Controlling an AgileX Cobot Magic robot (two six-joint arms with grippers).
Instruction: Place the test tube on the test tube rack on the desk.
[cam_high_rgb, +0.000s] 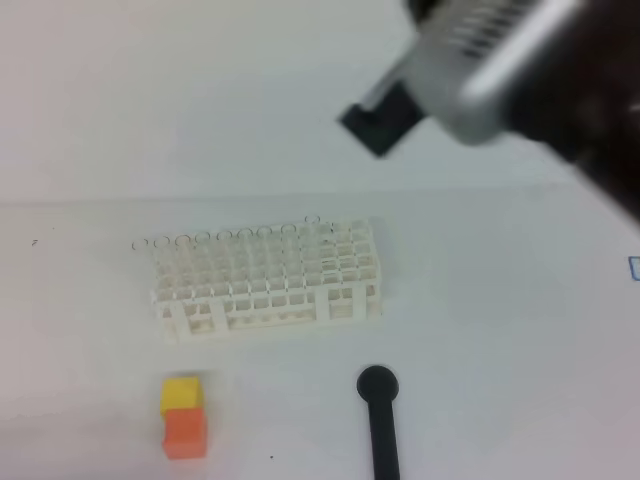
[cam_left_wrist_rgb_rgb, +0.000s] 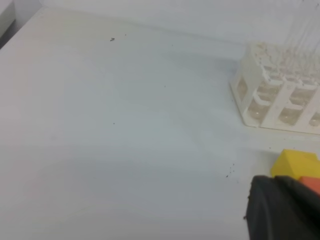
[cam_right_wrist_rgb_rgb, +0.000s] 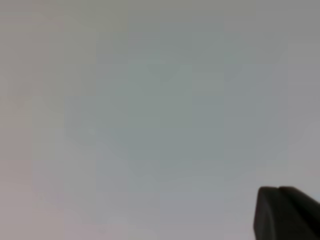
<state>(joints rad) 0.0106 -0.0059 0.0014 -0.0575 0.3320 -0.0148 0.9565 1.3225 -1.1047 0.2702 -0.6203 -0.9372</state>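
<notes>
Across the exterior high view, the white test tube rack (cam_high_rgb: 268, 278) stands mid-tabletop (cam_high_rgb: 500, 330), long side toward the camera. Thin clear rings line its back row, with one rim near the right end (cam_high_rgb: 312, 219); these look like test tube mouths (too faint to count or be sure). Near the front edge sits a yellow-and-orange block (cam_high_rgb: 184, 416), yellow part behind orange, well apart from a black round-headed rod (cam_high_rgb: 380, 420) to its right. Right arm (cam_high_rgb: 500, 70) comes in blurred from the upper right, high over the tabletop; its dark pincer tip (cam_high_rgb: 380, 118) is out of focus, so I cannot tell if the jaws are apart or together.

Left wrist view: rack corner (cam_left_wrist_rgb_rgb: 277, 90) at right, faint glass lines rising from it. Yellow block (cam_left_wrist_rgb_rgb: 295, 162) just behind one dark finger (cam_left_wrist_rgb_rgb: 282, 210) of the left pincer; jaw state cannot be told.

Right wrist view: blank grey blur, one dark finger (cam_right_wrist_rgb_rgb: 285, 212) bottom right.
</notes>
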